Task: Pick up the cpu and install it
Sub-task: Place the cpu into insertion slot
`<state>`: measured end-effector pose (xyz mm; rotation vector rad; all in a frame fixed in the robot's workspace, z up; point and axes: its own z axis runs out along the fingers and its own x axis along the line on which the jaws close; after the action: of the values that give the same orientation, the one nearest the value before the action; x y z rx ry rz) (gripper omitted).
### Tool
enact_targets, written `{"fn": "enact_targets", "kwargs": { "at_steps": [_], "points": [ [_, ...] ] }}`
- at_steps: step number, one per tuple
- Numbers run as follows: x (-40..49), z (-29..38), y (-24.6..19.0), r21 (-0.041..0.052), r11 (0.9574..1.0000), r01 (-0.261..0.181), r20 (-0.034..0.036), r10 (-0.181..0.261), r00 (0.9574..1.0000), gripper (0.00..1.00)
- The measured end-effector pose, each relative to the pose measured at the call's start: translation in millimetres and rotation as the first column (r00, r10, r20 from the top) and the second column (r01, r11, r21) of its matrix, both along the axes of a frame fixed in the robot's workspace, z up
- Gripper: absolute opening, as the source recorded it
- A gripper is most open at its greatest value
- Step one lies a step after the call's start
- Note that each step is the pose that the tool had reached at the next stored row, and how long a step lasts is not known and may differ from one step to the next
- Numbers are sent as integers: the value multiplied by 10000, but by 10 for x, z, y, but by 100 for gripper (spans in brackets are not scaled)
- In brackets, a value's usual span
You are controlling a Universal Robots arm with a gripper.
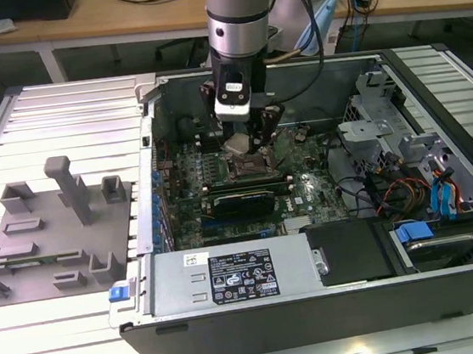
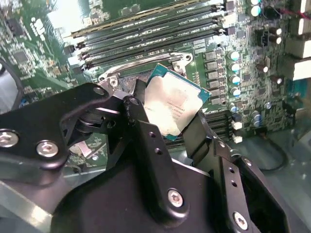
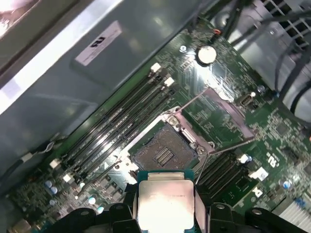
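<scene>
Gripper and its black fingers are clamped on the cpu, pinching two opposite edges with the pale metal top showing in both wrist views. It hangs inside the open computer case, holding the chip off the green motherboard, close over the dark metal-framed socket and not seated in it. A grey moulded tray lies outside the case, well apart toward the exterior view's left.
</scene>
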<state>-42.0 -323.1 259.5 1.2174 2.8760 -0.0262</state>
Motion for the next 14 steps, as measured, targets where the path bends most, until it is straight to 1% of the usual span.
{"fn": "enact_targets", "kwargs": {
  "at_steps": [1,2,4,5,6,7,8,9,10,11,12,14],
  "points": [
    [0,-1,0,0,9999,159,0,-159,9999,55],
    [0,-2,0,-1,9989,462,0,-462,9989,55],
    [0,-3,0,0,9969,789,0,-789,9969,55],
    [0,-4,0,0,9940,1095,0,-1095,9940,55],
    [0,-5,0,0,9901,1405,0,-1405,9901,55],
    [0,-7,0,-1,9833,1819,0,-1819,9833,55],
    [0,-8,0,0,9786,2056,0,-2056,9786,55],
    [0,-8,0,-1,9762,2169,0,-2169,9762,55],
    [0,-9,0,-1,9711,2387,0,-2387,9711,55],
    [0,-9,0,0,9673,2536,0,-2536,9673,55],
    [0,-10,0,0,9587,2843,0,-2843,9587,55],
    [0,-12,0,0,9486,3164,0,-3164,9486,55]
  ]
}}
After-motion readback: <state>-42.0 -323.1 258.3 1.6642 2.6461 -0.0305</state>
